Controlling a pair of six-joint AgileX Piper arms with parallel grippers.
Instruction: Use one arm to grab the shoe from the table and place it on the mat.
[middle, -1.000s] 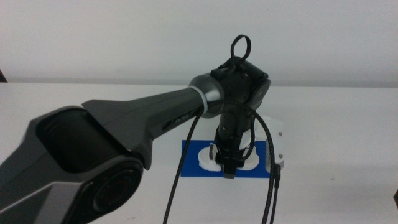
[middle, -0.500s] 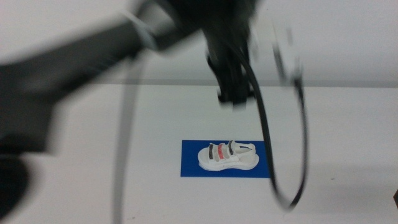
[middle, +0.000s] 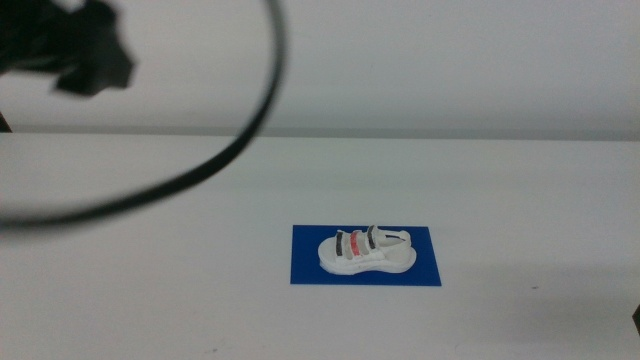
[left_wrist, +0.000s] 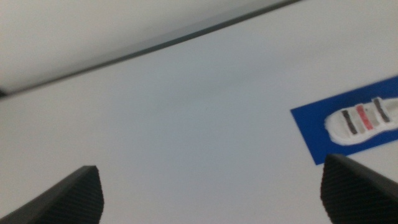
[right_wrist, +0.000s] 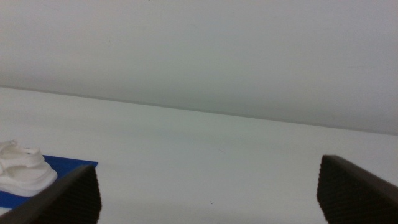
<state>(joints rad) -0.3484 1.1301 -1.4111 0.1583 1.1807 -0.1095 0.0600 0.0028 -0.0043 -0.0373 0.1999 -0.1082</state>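
Observation:
The white shoe (middle: 365, 251) with two dark grey straps and one red strap lies flat on the blue mat (middle: 310, 270) on the white table (middle: 150, 250). The left arm (middle: 85, 45) is high at the far left, only its dark end and a looping black cable showing, well clear of the shoe. In the left wrist view the left gripper (left_wrist: 211, 193) is open and empty, with the shoe (left_wrist: 364, 121) on the mat (left_wrist: 311, 127) far off. In the right wrist view the right gripper (right_wrist: 208, 196) is open and empty, with the shoe (right_wrist: 18, 168) on the mat (right_wrist: 68, 168) to one side.
A plain white wall rises behind the table's far edge (middle: 400, 137). A black cable (middle: 200, 165) hangs in a loop across the upper left of the middle view.
The left arm has let go of the shoe on the mat, lifted away and swung off to the upper left. The shoe stays on the mat.

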